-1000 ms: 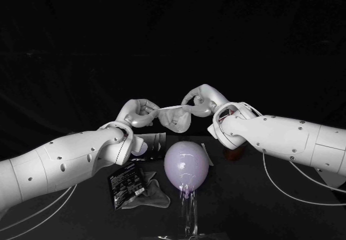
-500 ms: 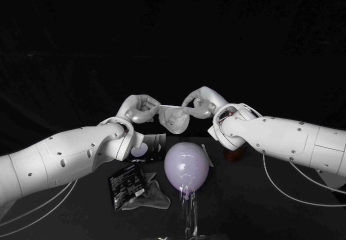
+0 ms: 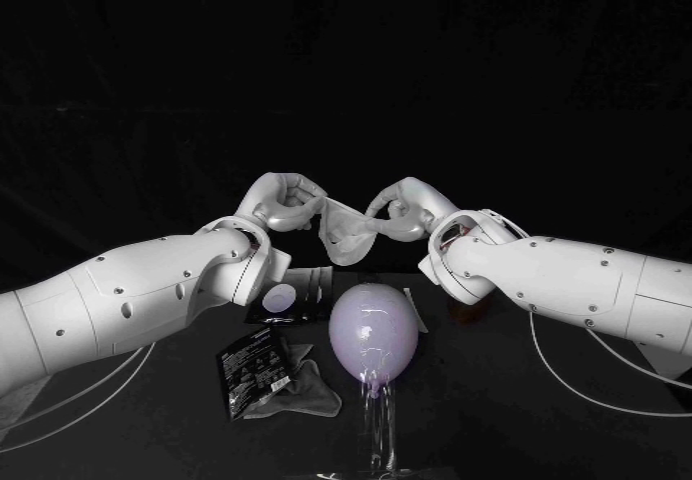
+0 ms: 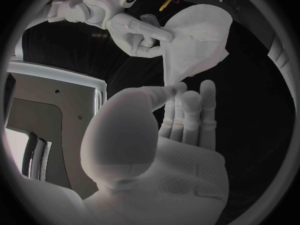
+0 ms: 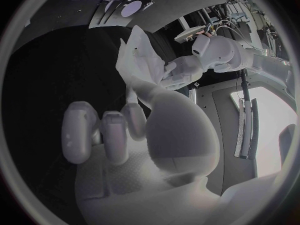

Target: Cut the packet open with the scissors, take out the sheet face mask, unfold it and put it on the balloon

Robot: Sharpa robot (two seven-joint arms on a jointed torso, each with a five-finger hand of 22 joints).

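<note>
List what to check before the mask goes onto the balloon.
1. Left hand pinches the sheet mask: ok.
2. Right hand pinches its other end: ok.
3. Mask spread flat: not ok, it hangs bunched between the hands.
4. Balloon upright on its stand: ok.
5. Mask apart from the balloon: ok.
6. Packet lies beside the balloon, out of the way: ok.

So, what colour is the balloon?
The balloon is pale lilac with a glossy surface; the head view shows it best.
</note>
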